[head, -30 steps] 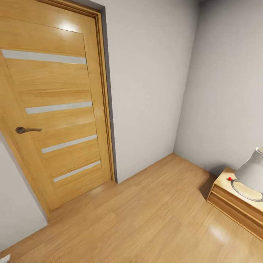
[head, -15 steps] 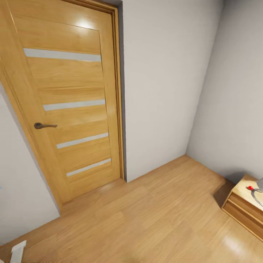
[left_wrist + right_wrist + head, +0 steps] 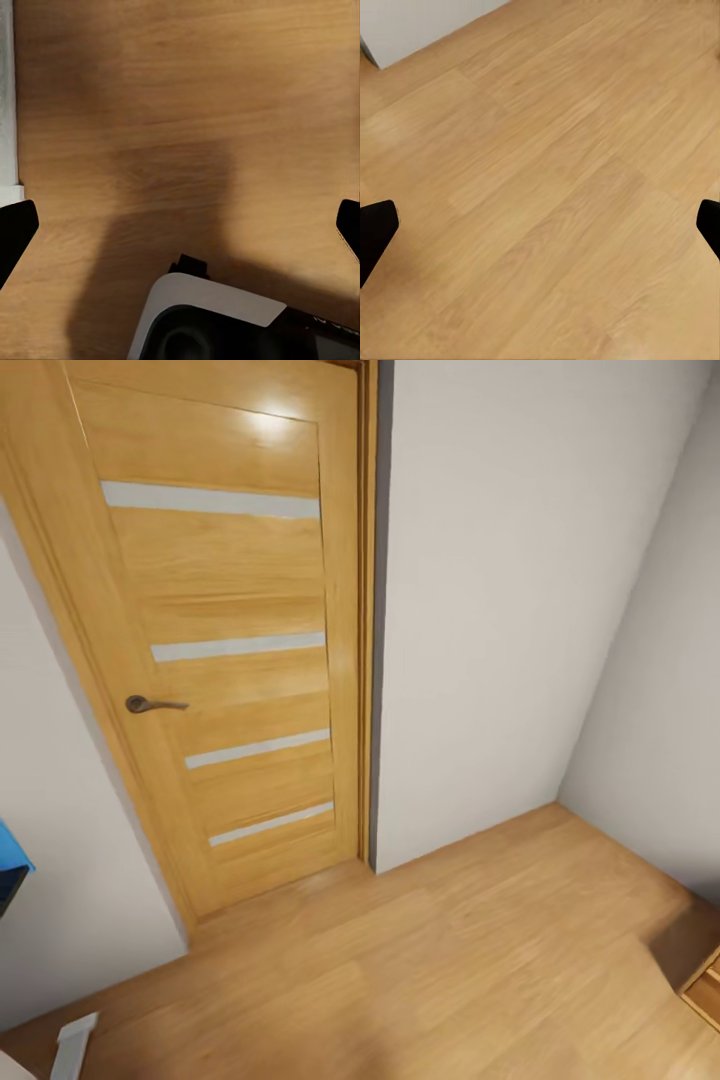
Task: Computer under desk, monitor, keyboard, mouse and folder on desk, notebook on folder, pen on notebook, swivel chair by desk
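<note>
a sliver of bright blue (image 3: pixel 10 852) shows at the left edge of the head view, over something dark, well off to the left side and apart from both tools; it is too cut off to say whether it is the folder. the left tool (image 3: pixel 180 225) shows two black fingertips (image 3: pixel 15 232) at opposite edges of the left wrist view, spread wide, holding nothing and touching nothing, with bare wood floor (image 3: pixel 195 112) between and beyond them. close under that tool sits a white and black rounded part of the robot's own body (image 3: pixel 217 315), throwing a shadow across the boards, and a white strip (image 3: pixel 7 97) runs along one side of the floor. the right tool (image 3: pixel 540 225) is just as wide, its black fingertips (image 3: pixel 375 232) at the edges of the right wrist view, empty, above plain floor with a pale wall (image 3: pixel 420 22) beyond its fingers. ahead in the head view stands a closed wooden door (image 3: pixel 230 640) with four pale horizontal strips and a dark lever handle (image 3: pixel 152 705), set in a white wall that meets another at a corner (image 3: pixel 560 800). a small white piece (image 3: pixel 72 1045) lies low on the floor, and a corner of light-wood furniture (image 3: pixel 705 990) shows at the right edge.
</note>
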Tool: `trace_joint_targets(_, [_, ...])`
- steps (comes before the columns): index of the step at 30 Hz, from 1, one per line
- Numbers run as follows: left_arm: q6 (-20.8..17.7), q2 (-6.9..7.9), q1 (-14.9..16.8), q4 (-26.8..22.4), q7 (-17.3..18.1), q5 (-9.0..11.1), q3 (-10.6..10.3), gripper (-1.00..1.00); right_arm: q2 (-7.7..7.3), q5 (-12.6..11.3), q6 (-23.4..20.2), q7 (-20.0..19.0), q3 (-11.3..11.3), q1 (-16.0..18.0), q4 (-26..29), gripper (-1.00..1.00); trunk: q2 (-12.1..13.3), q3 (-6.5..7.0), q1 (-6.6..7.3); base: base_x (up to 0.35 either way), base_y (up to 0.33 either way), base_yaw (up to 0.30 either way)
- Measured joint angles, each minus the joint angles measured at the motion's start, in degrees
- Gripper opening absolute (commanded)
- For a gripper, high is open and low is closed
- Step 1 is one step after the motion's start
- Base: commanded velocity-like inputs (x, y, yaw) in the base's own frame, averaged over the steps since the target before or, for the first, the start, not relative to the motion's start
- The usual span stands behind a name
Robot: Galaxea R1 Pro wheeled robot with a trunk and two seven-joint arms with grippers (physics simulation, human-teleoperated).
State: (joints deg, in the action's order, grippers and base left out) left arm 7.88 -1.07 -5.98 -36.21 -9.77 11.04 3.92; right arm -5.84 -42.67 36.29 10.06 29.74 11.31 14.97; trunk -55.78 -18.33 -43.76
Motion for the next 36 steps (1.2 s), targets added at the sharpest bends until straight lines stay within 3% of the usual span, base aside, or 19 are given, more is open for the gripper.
trace_joint_targets(11, [0.0, 0.05, 0.0, 0.0, 0.0, 0.0, 0.0, 1.00, 0.00, 0.0, 0.0, 0.0, 0.0, 0.0, 0.0, 1.00, 0.0, -0.39, -0.01, 0.276, -0.168, 0.249])
trace_joint_targets(20, [-0.1, 0.06, 0.0, 0.0, -0.1, 0.1, 0.0, 1.00, 0.00, 0.0, 0.0, 0.0, 0.0, 0.0, 0.1, 1.00, 0.0, -0.44, -0.03, 0.024, -0.286, 0.277])
trace_joint_targets(29, [-0.1, 0.14, 0.0, 0.0, -0.2, 0.2, 0.1, 1.00, 0.08, 0.0, 3.9, 0.0, 0.1, 0.0, -1.0, 1.00, 0.0, -0.44, -0.04, 0.002, -0.039, 0.281])
trace_joint_targets(36, [0.0, 0.14, 0.0, 0.0, -0.2, 0.2, 0.1, 1.00, 0.08, 0.1, 4.4, 0.0, 0.2, 0.0, -1.5, 1.00, 0.0, -0.44, -0.03, 0.000, -0.001, 0.282])
